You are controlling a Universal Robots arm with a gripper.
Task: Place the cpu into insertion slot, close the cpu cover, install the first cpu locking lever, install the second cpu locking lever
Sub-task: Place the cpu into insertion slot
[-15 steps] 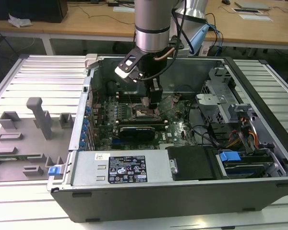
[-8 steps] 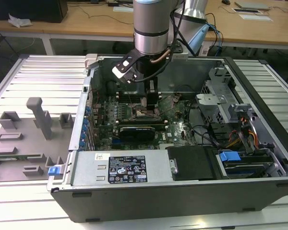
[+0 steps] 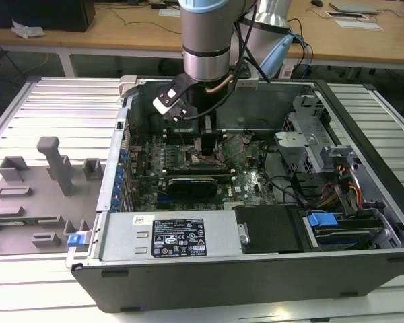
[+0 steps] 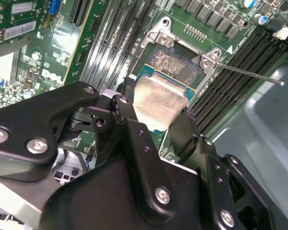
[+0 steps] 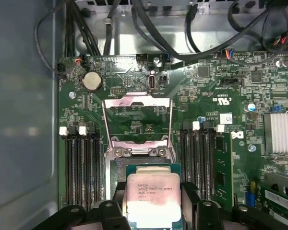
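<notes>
Fingers (image 5: pixel 191 194) are clamping the cpu (image 5: pixel 153 201) by two opposite edges, holding it over the insertion slot (image 4: pixel 175 62) inside the open computer case (image 3: pixel 188 286). Beyond the slot, the cpu cover (image 5: pixel 137 101) is lying swung open over the motherboard (image 5: pixel 206 96).

Black memory slots (image 5: pixel 81 167) run along both sides of the gripper (image 3: pixel 209 155), set in a green motherboard (image 5: pixel 216 91). A coin battery (image 5: pixel 91 81) sits well beyond its tips, with black cables (image 5: pixel 146 26) farther still. A long black card (image 3: pixel 192 182) lies just beside it. Past that card is a labelled silver box (image 3: pixel 128 235), perhaps the power supply. Grey fixtures (image 3: pixel 57 165) stand well apart, to the exterior view's left
</notes>
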